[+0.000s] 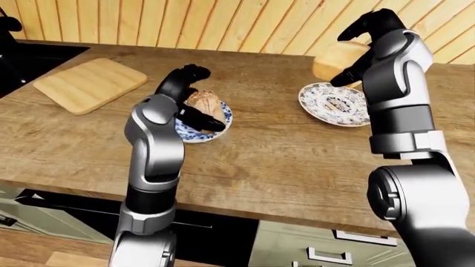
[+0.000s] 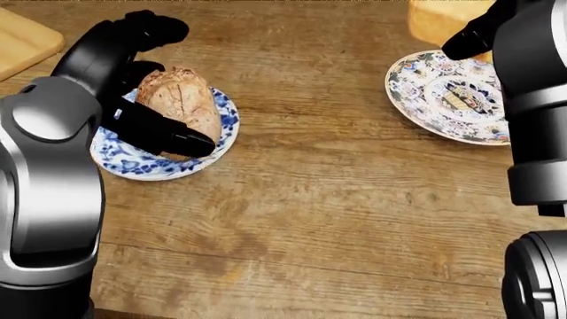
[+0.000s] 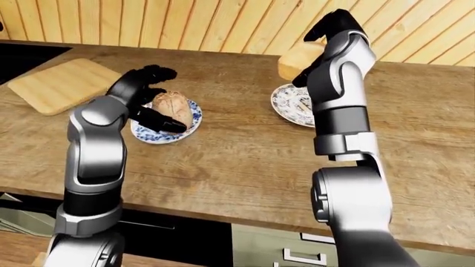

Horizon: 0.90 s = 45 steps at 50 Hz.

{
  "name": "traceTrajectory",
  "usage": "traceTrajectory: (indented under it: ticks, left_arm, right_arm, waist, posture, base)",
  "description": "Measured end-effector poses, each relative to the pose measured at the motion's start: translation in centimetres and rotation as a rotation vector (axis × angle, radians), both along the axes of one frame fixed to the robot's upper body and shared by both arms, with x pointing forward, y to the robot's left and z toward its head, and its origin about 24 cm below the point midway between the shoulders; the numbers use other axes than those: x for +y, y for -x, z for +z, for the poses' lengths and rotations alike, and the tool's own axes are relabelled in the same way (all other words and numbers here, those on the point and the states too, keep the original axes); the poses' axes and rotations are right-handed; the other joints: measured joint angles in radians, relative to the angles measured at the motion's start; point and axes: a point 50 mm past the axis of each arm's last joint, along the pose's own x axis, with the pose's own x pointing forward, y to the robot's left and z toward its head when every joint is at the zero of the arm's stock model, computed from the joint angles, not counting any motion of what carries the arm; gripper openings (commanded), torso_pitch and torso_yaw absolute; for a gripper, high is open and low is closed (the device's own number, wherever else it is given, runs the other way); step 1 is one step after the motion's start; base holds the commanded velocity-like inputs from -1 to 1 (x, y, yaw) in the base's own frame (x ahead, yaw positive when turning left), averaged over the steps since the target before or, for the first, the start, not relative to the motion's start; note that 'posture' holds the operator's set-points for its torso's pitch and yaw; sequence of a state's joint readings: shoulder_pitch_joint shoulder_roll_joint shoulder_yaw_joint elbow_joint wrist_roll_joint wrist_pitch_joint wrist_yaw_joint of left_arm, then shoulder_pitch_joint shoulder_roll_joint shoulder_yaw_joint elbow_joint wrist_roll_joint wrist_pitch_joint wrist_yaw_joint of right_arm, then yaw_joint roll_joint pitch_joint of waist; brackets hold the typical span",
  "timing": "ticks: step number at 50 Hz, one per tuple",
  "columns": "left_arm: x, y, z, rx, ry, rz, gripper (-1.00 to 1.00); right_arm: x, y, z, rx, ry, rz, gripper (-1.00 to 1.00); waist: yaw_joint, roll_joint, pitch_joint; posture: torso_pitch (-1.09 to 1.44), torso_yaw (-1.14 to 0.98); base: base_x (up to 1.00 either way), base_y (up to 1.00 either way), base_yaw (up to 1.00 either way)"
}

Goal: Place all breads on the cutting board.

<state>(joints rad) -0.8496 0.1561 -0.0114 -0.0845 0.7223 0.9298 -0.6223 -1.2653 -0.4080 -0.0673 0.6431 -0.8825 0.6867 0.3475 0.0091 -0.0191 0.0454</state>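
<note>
A brown crusty roll (image 2: 181, 93) lies on a blue-and-white plate (image 2: 133, 166) at the left of the head view. My left hand (image 2: 191, 86) stands open about it: curled fingers (image 2: 146, 30) over its top and one finger (image 2: 168, 136) along its lower side. My right hand (image 1: 354, 53) is shut on a pale loaf (image 1: 332, 60) and holds it above a patterned plate (image 1: 334, 105). The wooden cutting board (image 1: 89, 83) lies bare at the far left of the counter.
The wooden counter (image 1: 282, 161) ends in an edge at the bottom of the eye views, with drawers (image 1: 327, 253) below. A plank wall (image 1: 223, 22) backs it. A black surface (image 1: 29, 58) lies left of the board.
</note>
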Motion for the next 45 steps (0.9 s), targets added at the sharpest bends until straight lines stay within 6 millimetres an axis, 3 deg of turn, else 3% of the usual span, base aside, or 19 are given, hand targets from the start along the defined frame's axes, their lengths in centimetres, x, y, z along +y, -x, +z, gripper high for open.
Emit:
traceTrajectory:
  ticks: [8, 21, 24, 26, 34, 45]
  left_arm:
    - [0.5, 0.0, -0.1, -0.029, -0.031, 0.036, 0.05]
    - [0.2, -0.1, -0.2, -0.052, -0.030, 0.024, -0.26]
    - [0.1, -0.3, 0.0, -0.043, -0.006, 0.023, -0.48]
    - [0.1, -0.3, 0.6, -0.044, 0.016, 0.017, -0.60]
    - [0.2, 0.3, 4.3, -0.131, 0.061, 0.019, -0.69]
    - [1.2, 1.9, 8.3, -0.202, 0.095, 0.038, -0.80]
  right_arm:
    - [-0.1, -0.1, -0.2, 0.003, 0.001, -0.004, -1.00]
    - [0.0, -0.1, -0.4, 0.003, 0.005, 0.002, -1.00]
    - [0.0, 0.0, -0.3, -0.002, 0.005, 0.002, -1.00]
    - [0.1, 0.2, -0.1, -0.009, 0.006, 0.006, -1.00]
    - [0.3, 0.9, 0.5, -0.030, -0.002, 0.033, -1.00]
    - [0.8, 3.4, 2.0, -0.074, 0.002, 0.094, -1.00]
  waist:
    - [0.001, 0.002, -0.008]
    - [0.004, 0.001, -0.010]
    - [0.004, 0.000, -0.004]
    - [0.003, -0.002, 0.001]
    - [0.001, 0.001, 0.007]
    - [-0.002, 0.002, 0.014]
  posture:
    - [0.00, 0.00]
    - [0.00, 0.00]
    - [0.00, 0.00]
    - [0.00, 0.00]
    - [0.00, 0.00]
    - [0.00, 0.00]
  base:
    - [0.00, 0.00, 0.00]
    - [0.00, 0.00, 0.00]
    - [0.00, 0.00, 0.00]
    - [0.00, 0.00, 0.00]
    - [0.00, 0.00, 0.00]
    - [0.00, 0.00, 0.00]
